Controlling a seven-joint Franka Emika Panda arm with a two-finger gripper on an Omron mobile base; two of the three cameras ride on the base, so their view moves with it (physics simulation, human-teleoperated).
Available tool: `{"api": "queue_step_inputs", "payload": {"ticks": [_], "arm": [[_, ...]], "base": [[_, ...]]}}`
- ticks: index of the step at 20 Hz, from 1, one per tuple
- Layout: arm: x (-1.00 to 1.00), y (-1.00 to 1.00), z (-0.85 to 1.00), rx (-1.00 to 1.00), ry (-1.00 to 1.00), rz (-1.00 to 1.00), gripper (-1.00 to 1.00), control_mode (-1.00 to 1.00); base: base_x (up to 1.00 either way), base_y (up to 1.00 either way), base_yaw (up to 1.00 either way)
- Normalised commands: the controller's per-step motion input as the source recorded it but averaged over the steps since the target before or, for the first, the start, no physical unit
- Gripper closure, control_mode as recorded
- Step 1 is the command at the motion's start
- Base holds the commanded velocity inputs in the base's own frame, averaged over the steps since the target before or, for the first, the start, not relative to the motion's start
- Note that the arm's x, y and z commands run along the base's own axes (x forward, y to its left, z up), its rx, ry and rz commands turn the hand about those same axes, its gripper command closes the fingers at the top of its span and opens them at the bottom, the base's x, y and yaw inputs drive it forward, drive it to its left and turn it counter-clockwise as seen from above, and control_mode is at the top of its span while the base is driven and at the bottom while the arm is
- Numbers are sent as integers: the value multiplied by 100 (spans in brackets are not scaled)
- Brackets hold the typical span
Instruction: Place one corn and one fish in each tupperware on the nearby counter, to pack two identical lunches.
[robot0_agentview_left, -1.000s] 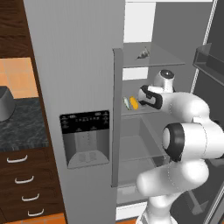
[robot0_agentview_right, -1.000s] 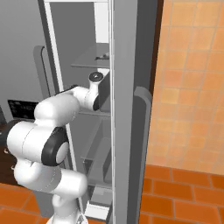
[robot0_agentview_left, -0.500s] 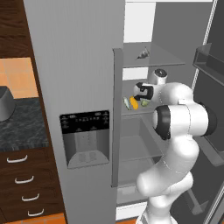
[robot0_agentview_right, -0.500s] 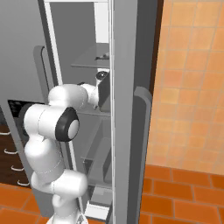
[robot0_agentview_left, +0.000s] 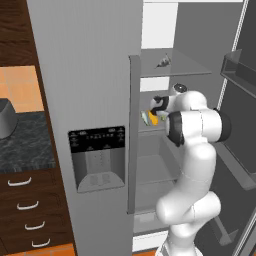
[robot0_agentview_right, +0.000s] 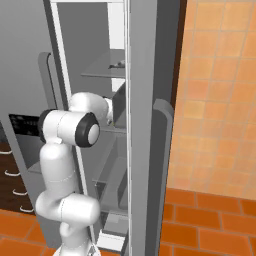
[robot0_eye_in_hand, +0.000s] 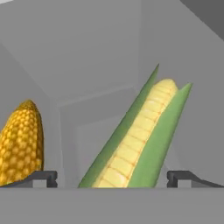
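Note:
My gripper is open inside the fridge. Its fingertips stand wide apart on either side of a pale yellow corn in a green husk, without touching it. A second, golden-orange corn lies to its left. From the left base, the gripper hovers just above the corn on the middle shelf. A small grey fish lies on the glass shelf above, and the fish also shows from the right base. The counter is at the far left. The tupperware is out of view.
The fridge's closed left door with its dispenser panel stands close to the arm's left. The open right door and its bins flank the arm. A grey appliance sits on the counter above brown drawers.
The arm has swung further into the fridge and its elbow has folded in. The gripper has moved left, closer to the corn, and has stayed open.

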Motion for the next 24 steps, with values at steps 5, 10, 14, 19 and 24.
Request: {"api": "queue_step_inputs", "payload": {"ticks": [5, 10, 14, 19, 24], "arm": [[42, -1, -52, 0, 6, 0, -100, -100], [-9, 5, -46, 0, 21, 0, 100, -100], [-78, 3, -16, 0, 13, 1, 100, -100], [-100, 29, -29, -2, -6, 0, 100, -100], [-100, 43, -34, -4, -11, 0, 100, -100]], "base": [[0, 0, 0], [0, 0, 0], [0, 0, 0], [0, 0, 0], [0, 0, 0]]}}
